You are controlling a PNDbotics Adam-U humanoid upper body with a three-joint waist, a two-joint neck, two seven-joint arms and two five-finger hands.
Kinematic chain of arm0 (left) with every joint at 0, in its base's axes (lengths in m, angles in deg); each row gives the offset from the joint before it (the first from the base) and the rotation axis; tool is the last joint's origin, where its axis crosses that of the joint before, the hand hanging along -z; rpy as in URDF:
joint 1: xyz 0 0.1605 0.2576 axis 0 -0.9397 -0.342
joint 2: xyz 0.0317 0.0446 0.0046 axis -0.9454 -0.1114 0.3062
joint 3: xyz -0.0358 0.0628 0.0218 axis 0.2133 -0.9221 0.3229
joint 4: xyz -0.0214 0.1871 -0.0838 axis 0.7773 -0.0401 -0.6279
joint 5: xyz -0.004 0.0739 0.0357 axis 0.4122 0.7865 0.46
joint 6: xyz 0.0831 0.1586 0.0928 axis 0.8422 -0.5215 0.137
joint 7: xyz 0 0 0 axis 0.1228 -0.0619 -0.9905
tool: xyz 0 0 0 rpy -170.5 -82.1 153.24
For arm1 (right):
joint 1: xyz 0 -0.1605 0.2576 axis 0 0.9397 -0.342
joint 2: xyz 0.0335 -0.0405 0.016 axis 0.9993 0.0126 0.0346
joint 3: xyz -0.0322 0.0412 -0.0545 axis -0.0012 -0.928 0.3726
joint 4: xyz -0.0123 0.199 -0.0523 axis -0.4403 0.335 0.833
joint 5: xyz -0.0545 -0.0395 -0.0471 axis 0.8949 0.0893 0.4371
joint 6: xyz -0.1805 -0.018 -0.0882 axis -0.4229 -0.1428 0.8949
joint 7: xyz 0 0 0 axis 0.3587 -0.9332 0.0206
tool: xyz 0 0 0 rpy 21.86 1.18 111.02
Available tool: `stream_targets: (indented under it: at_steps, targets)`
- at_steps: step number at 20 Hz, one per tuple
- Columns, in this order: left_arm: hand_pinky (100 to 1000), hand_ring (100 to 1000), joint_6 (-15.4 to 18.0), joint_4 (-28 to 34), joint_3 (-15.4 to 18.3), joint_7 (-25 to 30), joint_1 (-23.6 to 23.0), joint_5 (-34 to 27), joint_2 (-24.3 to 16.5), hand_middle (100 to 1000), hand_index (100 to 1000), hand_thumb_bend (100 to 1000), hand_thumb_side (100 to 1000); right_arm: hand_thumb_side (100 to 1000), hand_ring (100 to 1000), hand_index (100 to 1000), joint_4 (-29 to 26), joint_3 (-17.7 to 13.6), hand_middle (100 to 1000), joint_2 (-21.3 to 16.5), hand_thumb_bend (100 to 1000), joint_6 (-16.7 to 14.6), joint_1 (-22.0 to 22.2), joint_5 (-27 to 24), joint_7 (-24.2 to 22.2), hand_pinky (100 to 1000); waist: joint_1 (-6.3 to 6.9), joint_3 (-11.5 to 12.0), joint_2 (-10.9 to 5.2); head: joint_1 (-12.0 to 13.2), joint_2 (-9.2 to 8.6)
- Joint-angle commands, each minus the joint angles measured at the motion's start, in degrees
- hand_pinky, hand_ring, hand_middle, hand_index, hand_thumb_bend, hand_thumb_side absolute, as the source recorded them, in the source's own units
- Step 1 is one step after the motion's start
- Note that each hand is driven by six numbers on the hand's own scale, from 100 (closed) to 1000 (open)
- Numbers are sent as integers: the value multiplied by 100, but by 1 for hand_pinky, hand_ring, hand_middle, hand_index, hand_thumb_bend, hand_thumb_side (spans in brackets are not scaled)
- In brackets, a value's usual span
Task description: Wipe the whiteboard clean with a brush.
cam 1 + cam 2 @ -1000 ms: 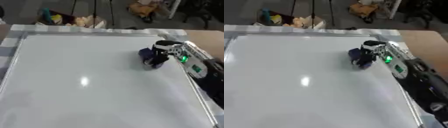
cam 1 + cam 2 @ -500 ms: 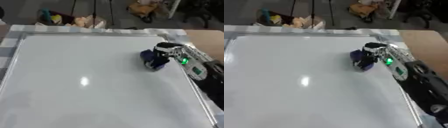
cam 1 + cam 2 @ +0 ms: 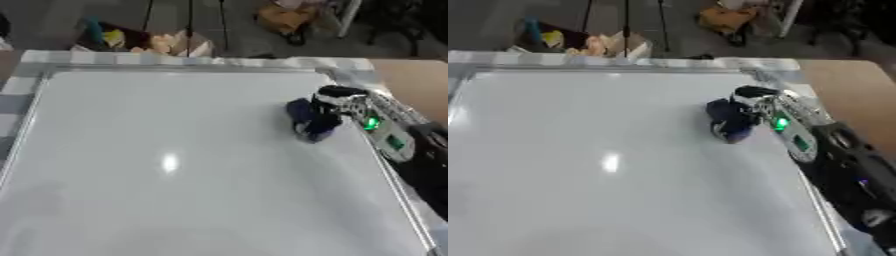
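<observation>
**Right hand holds the brush near the whiteboard's right edge**

The whiteboard (image 3: 175, 165) fills most of both views, lying flat with a thin metal frame along its far, left and right edges. Its surface looks white and unmarked from the far-left corner down to the near edge, broken only by a small bright glare spot left of centre. All of that room lies open to the left of and nearer than the hand; between the hand and the right frame only a narrow strip of board is left, and a wider band separates it from the far edge.

The brush (image 3: 308, 120) is a dark blue block resting on the board in the far-right part, nearer the right edge than the centre and closer to the far edge than the near one. It shows as a short, stubby shape running roughly from far-left to near-right; which end is its front cannot be made out.

The right hand (image 3: 337, 102) sits over the brush's right side, its fingers curled down round it. The forearm (image 3: 833, 150) comes in from the near-right corner, running along and just over the right frame, angled toward the far-left so the hand reaches inward onto the board. A green light glows on the wrist, and a pale panel lies along the forearm behind it.

Beyond the far edge is a dark floor with boxes and stand legs.
</observation>
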Motion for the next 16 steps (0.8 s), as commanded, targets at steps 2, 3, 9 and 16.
stream_targets:
  at_steps: [2,3,9,16]
  targets:
    - [366,715,28,102,-22,-1,47,-1,-20,558,608,100,940,533,584,440,215,-103,339,-220,100,15,36,229,102,480,40,-10,-98,-12,-54]
    - [366,715,30,102,-22,-1,48,-1,-21,558,608,100,940,533,584,440,241,-117,339,-226,100,15,45,259,125,480,42,-10,-97,-11,-53]
    - [367,715,32,102,-23,-1,52,-1,-27,558,608,100,939,543,588,443,385,-253,378,-317,100,75,105,437,278,481,42,-29,-102,1,-61]
    - [367,715,34,102,-20,-6,48,-1,-29,558,608,100,938,527,588,441,572,-386,421,-359,100,100,156,293,222,481,48,-20,-110,8,-71]
